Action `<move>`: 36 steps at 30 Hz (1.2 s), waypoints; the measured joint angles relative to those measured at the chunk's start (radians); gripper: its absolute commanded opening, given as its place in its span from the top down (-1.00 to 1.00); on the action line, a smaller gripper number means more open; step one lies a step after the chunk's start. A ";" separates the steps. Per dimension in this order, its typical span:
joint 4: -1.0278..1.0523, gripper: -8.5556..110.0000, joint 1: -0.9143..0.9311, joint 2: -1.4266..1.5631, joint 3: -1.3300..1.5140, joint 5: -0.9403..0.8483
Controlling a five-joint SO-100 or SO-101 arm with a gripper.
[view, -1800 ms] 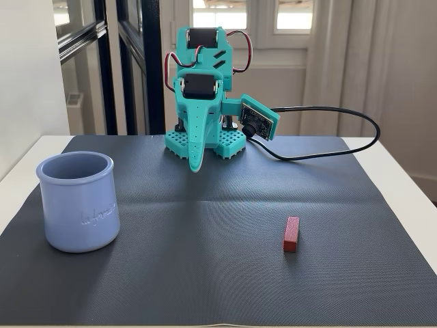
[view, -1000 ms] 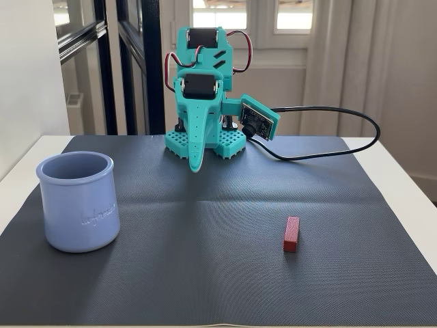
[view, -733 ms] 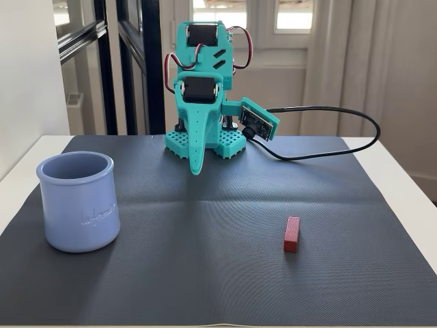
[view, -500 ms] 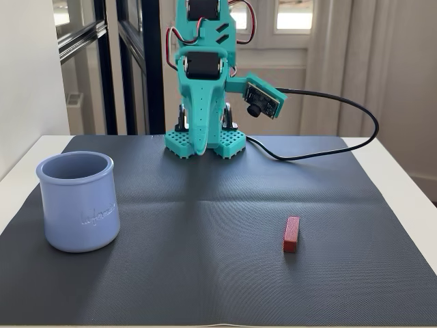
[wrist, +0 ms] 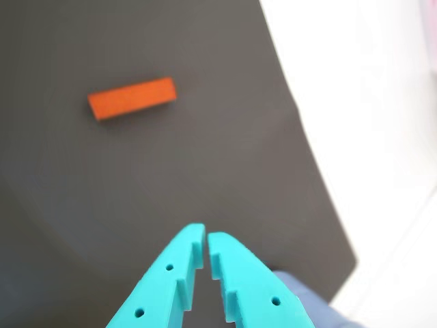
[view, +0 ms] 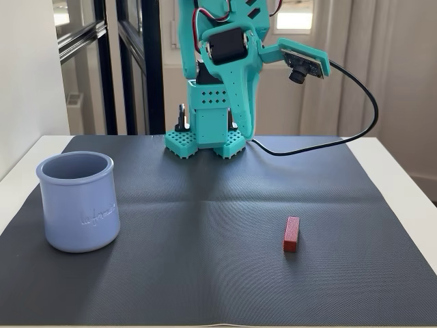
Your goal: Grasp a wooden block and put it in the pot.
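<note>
The tool [wrist: 206,239] hangs nearly closed and empty; the wooden block [wrist: 132,98] (upper left, wrist view) could get knocked aside unless the jaws open

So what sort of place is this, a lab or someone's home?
Probably a home or office room: a white table under a dark mat, with windows and a dark-framed glass door behind the arm.

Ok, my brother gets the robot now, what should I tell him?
Gripper: empty, fingertips nearly touching, raised well above the mat.
Wooden block: lying flat on the mat, on the right in the fixed view, untouched.
Pot: upright on the left of the mat, nothing seen in it.
Done: nothing grabbed yet.
Left: reach the block, grab it, carry it over and drop it in the pot.
</note>
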 measured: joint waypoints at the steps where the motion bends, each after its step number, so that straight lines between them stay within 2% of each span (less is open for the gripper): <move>1: 0.000 0.82 -0.005 -0.028 -0.017 0.098; 6: 0.000 0.70 -0.014 -0.167 -0.092 0.499; 14: 0.000 0.70 -0.089 -0.426 -0.183 1.129; 17: 0.000 0.67 -0.106 -0.508 -0.212 1.302; 22: 0.000 0.60 -0.114 -0.617 -0.301 1.381; 36: 0.000 0.60 -0.153 -0.905 -0.492 1.388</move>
